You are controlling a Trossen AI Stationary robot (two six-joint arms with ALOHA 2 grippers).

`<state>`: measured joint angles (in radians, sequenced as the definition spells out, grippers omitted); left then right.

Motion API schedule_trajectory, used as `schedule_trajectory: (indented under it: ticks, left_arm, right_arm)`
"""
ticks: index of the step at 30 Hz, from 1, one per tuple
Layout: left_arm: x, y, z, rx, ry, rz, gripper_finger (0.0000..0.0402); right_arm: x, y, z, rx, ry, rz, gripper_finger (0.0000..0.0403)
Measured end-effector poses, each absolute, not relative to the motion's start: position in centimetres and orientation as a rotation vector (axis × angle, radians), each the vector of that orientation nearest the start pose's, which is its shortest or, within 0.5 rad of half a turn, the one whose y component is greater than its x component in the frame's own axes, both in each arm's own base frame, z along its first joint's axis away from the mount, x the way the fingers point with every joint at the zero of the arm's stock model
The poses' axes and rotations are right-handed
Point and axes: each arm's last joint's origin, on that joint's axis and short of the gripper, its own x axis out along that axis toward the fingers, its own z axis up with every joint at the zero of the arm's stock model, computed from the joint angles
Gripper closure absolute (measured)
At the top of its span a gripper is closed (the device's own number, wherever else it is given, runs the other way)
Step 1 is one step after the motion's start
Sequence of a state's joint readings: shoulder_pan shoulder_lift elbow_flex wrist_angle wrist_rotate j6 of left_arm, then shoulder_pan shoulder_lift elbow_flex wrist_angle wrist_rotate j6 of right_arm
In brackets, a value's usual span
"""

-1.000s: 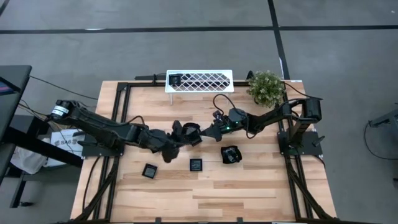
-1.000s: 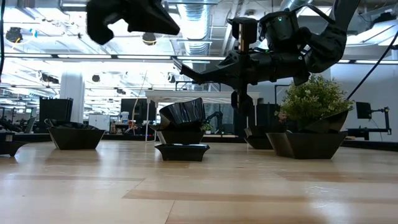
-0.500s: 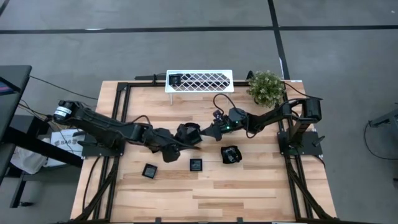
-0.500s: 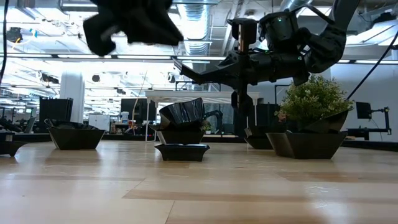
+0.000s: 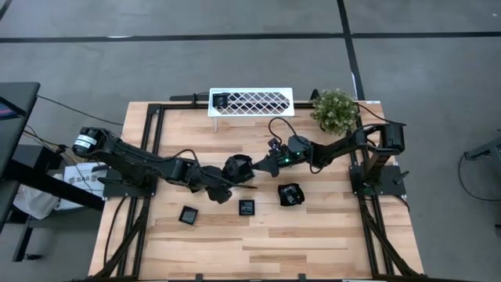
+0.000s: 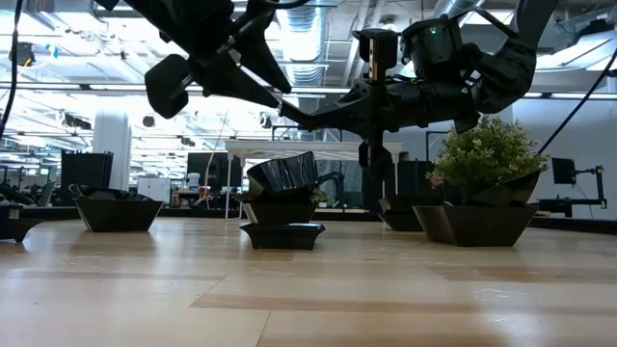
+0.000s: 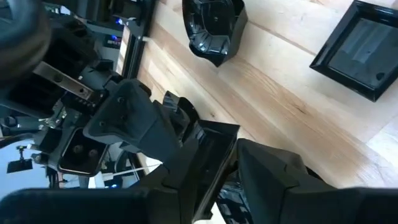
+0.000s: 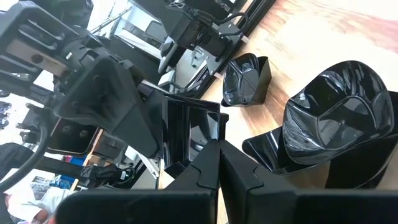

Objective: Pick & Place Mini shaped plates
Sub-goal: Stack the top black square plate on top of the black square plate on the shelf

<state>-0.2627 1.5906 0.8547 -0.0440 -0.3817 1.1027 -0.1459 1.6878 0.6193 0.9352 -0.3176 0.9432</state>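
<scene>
Left claw hangs with fingers parted beside the stacked mini plates, mid-counter below the white rack; right claw is shut on a plate's rim. Plates look light, rigid, glossy; pinching a rim likely suits.

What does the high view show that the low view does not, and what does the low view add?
Only the high view: the greyish centres of two flat square plates, and how the dishes are spread over the table.
Only the low view: the top dish of the pile sits tilted, and a lit room lies behind.
Both: the plant, and the left claw and right claw meeting above mid-table.
</scene>
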Motion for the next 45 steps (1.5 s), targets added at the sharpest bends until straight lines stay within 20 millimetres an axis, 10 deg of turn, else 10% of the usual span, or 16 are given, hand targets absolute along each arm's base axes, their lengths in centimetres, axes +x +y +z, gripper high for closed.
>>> schedule_trajectory:
  ticks: [24, 45]
  left_arm:
    - [30.18, -6.92, 18.59, 1.303, 0.771, -0.287, 0.0392]
    - [30.19, -7.04, 18.54, 1.284, 0.750, -0.330, 0.0394]
  right_arm:
    - [31.37, -3.69, 16.73, 0.970, 0.203, 0.102, 0.0403]
    - [31.37, -3.70, 16.76, 0.926, 0.196, 0.105, 0.0371]
